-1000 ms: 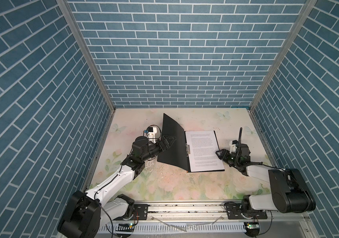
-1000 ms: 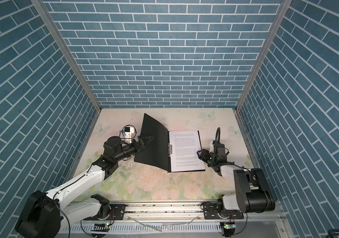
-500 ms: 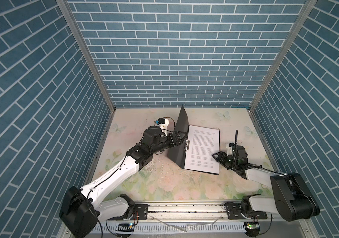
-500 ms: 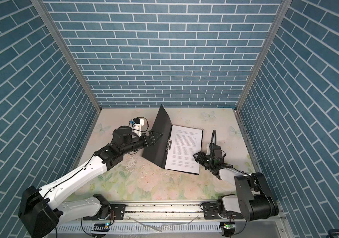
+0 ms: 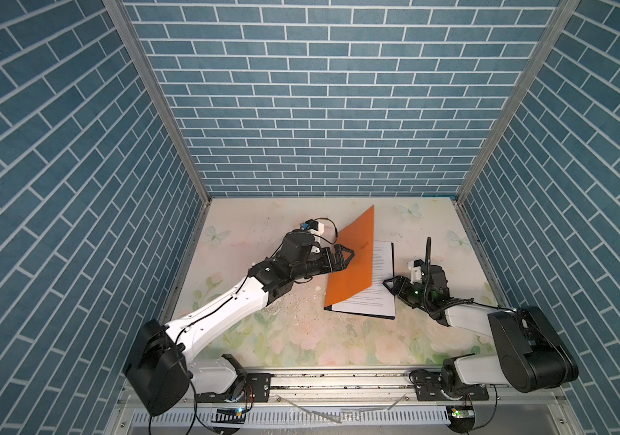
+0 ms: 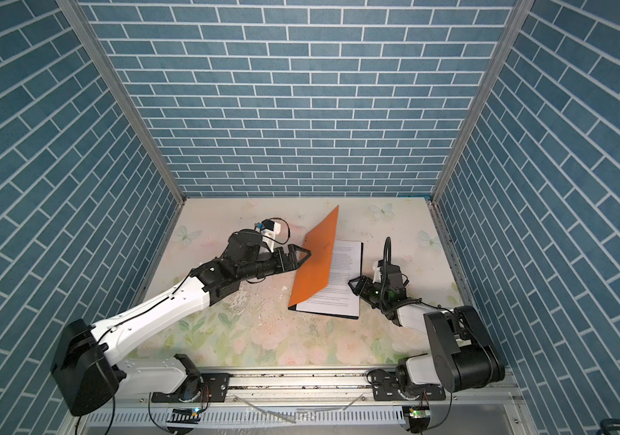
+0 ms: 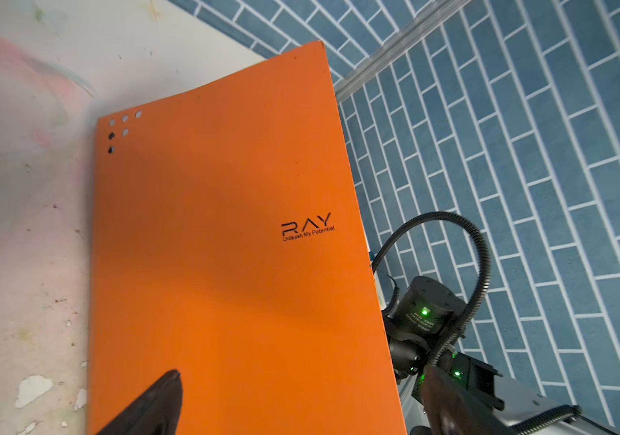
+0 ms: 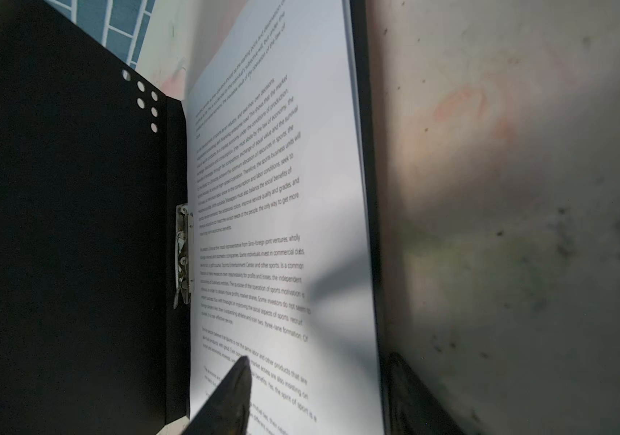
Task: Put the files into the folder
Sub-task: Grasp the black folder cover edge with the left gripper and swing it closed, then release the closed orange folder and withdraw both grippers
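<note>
Orange folder (image 5: pixel 353 278) half-shut over text sheet (image 5: pixel 382 263), black inside; L end effector (image 5: pixel 350 256) & R end effector (image 5: pixel 391 284) both jaws apart.

L gripper (image 5: pixel 350 258) jaws wide; R gripper (image 5: pixel 391 283) jaws apart.

Even light; blurred, shadowed wrist views

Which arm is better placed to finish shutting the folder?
Probably left: the left gripper meets the folder at its raised cover, ready to push it onto the files. The right gripper sits low at the opposite edge.
</note>
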